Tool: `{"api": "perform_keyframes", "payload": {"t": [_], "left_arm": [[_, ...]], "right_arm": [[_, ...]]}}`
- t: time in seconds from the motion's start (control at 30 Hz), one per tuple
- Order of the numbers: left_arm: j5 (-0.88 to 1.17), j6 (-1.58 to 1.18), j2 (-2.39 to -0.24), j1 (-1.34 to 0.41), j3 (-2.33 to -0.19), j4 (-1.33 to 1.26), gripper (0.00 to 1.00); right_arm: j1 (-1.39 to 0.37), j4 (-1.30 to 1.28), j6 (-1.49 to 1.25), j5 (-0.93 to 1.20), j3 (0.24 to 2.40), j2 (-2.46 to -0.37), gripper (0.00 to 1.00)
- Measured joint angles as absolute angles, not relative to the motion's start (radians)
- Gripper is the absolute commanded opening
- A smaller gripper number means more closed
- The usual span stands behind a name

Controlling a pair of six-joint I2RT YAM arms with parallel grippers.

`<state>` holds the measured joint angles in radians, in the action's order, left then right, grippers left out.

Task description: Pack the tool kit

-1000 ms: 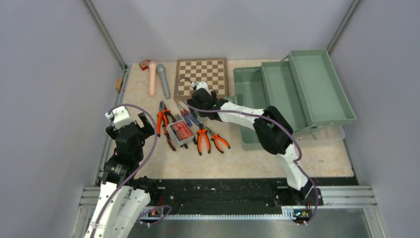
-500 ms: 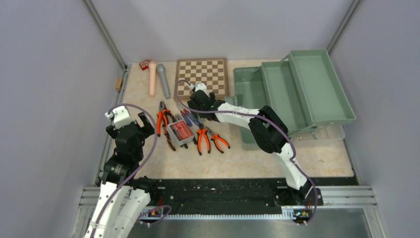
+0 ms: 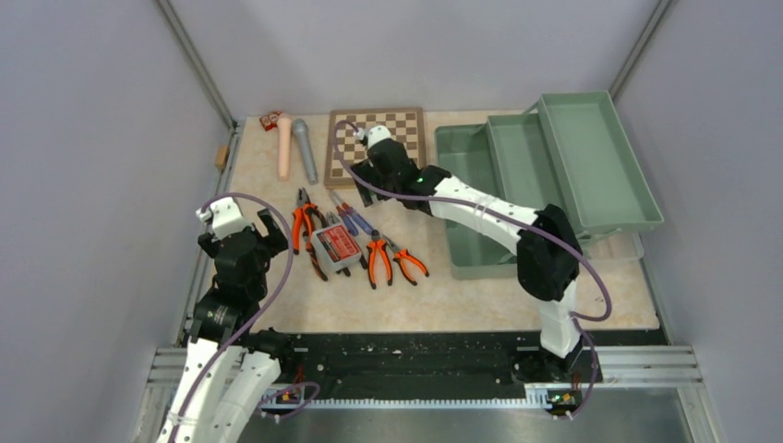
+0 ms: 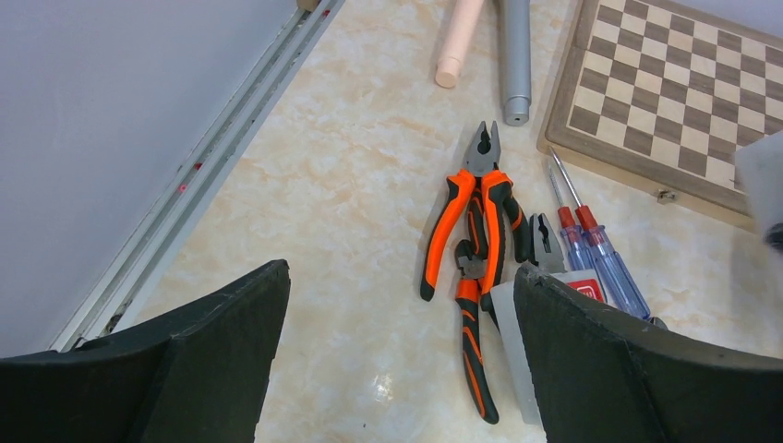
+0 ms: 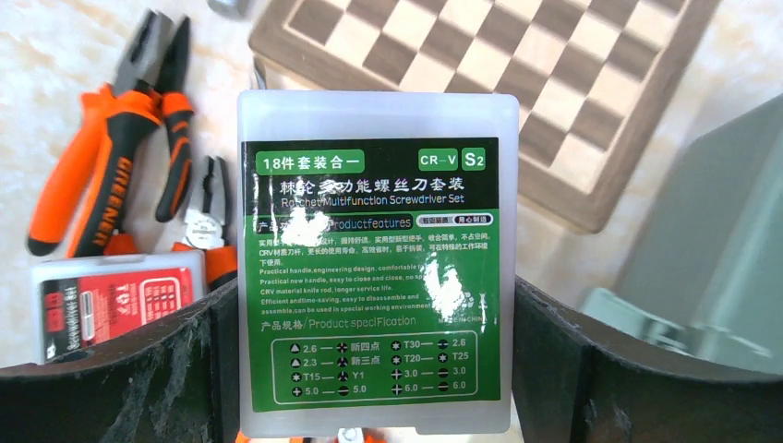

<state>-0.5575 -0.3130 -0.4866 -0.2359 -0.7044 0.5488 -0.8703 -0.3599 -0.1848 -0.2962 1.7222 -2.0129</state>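
Observation:
The sage-green toolbox (image 3: 554, 166) stands open at the right, its trays folded out. My right gripper (image 5: 374, 369) is shut on the green-labelled box (image 5: 374, 263), held above the table near the chessboard's front edge; in the top view the gripper (image 3: 367, 180) hides the box. On the table lie orange-handled pliers (image 3: 304, 221) (image 4: 471, 226), the red-labelled box (image 3: 336, 247) (image 5: 115, 300), blue and red screwdrivers (image 3: 351, 217) (image 4: 591, 254) and more pliers (image 3: 377, 258). My left gripper (image 3: 268, 226) (image 4: 397, 305) hangs open just left of the pliers, nothing between its fingers.
A brown chessboard (image 3: 377, 138) lies at the back centre. A pink cylinder (image 3: 284, 148) and a grey cylinder (image 3: 304, 152) lie at the back left, with a small red item (image 3: 270, 120) beside them. Grey walls close in on three sides.
My right gripper closed on the green-labelled box and rose almost straight up from the tool pile. The left arm has not moved.

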Motion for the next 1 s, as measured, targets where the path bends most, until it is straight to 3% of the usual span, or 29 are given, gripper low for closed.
{"api": "perform_keyframes", "payload": {"t": [0.27,0.57,0.77,1.0], "left_arm": [[-0.558,-0.312,-0.486,-0.236,-0.704,0.549,0.95],[-0.557,-0.311,-0.477,-0.236,-0.704,0.549,0.94],[-0.554,-0.311,-0.473,-0.236,-0.704,0.549,0.94],[-0.554,-0.311,-0.473,-0.236,-0.704,0.549,0.94]], "right_arm": [[-0.814,-0.433,-0.104,-0.298,1.729,-1.828,0.58],[-0.493,-0.472,-0.015,-0.305,1.62,-1.64,0.6],[-0.302,-0.472,0.046,-0.282,1.561,-1.607,0.61],[-0.219,-0.474,0.08,-0.234,1.544,-1.621,0.63]]}}
